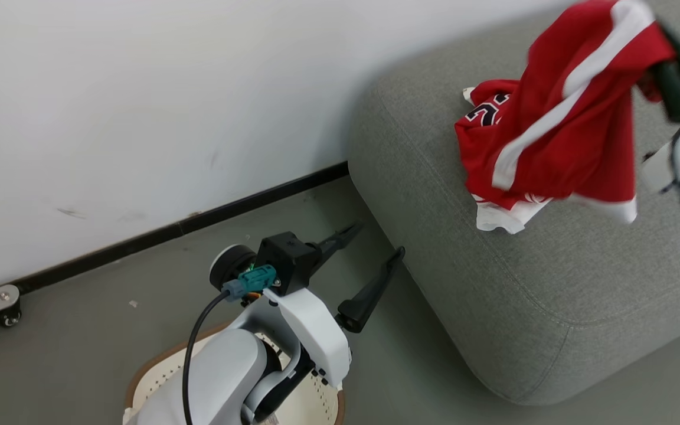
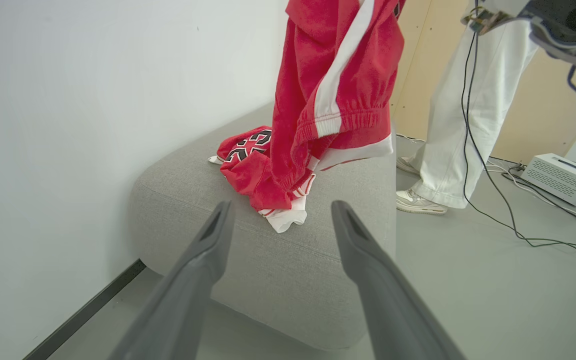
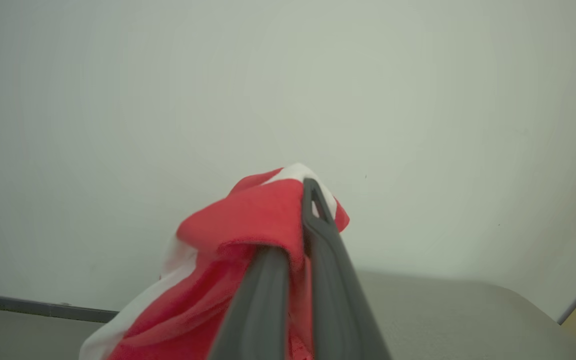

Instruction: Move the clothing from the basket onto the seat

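The right gripper [image 3: 295, 222] is pinching a red garment [image 1: 576, 118] with a white stripe. Its two dark fingers are clamped tight on a fold of cloth, and the rest is hanging down below them over the grey seat [image 1: 493, 283]. Right beneath that hand, a second red piece [image 1: 481, 121] with black-and-white numbers is lying crumpled on the cushion, with a bit of white fabric [image 2: 288, 217] poking out from under it. The hanging garment's lower edge is reaching down to that pile, though I cannot tell whether it is touching. The left gripper [image 2: 282, 207] is hovering with its fingers spread wide and nothing between them, pointing at the seat's rounded corner, the pile lying beyond its fingertips. Behind and below that hand, the basket [image 1: 316, 407] is sitting on the floor [image 1: 80, 342], mostly hidden by the pale forearm [image 1: 222, 372]. Past the seat, a person's legs [image 2: 468, 125] in white trousers are standing among cables [image 2: 518, 230].
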